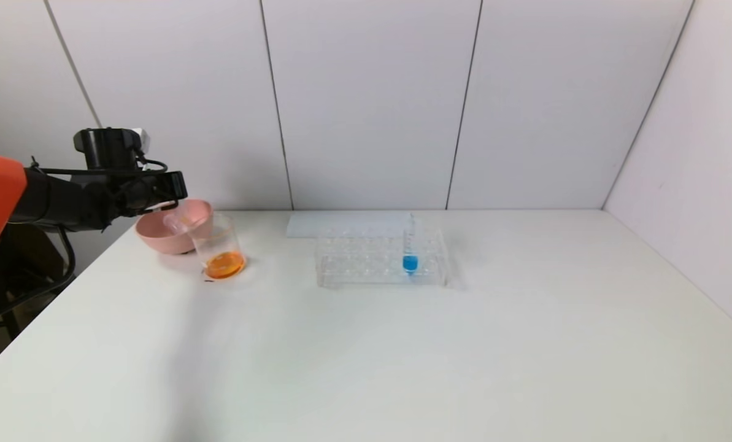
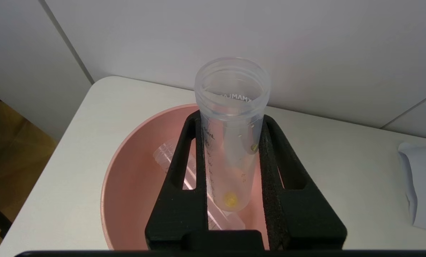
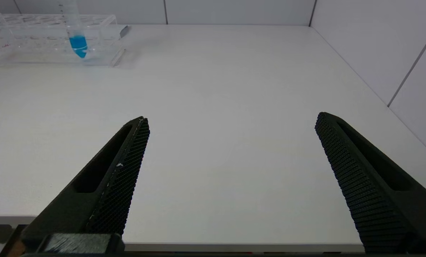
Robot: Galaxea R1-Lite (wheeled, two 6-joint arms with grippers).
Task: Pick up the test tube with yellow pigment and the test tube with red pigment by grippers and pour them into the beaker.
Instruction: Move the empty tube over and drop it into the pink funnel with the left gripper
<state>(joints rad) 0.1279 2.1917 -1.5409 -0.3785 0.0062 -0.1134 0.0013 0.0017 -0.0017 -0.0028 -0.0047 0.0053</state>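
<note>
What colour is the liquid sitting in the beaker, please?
Orange. It pools at the bottom of the beaker, shown best in the head view.

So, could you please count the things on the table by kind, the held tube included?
Tubes: 3 (one nearly empty with yellow traces in the left claw over the bowl, one lying in the bowl, one blue in the rack)
Bowl: 1
Beaker: 1
Rack: 1
Paper sheet: 1
Total: 7
</note>
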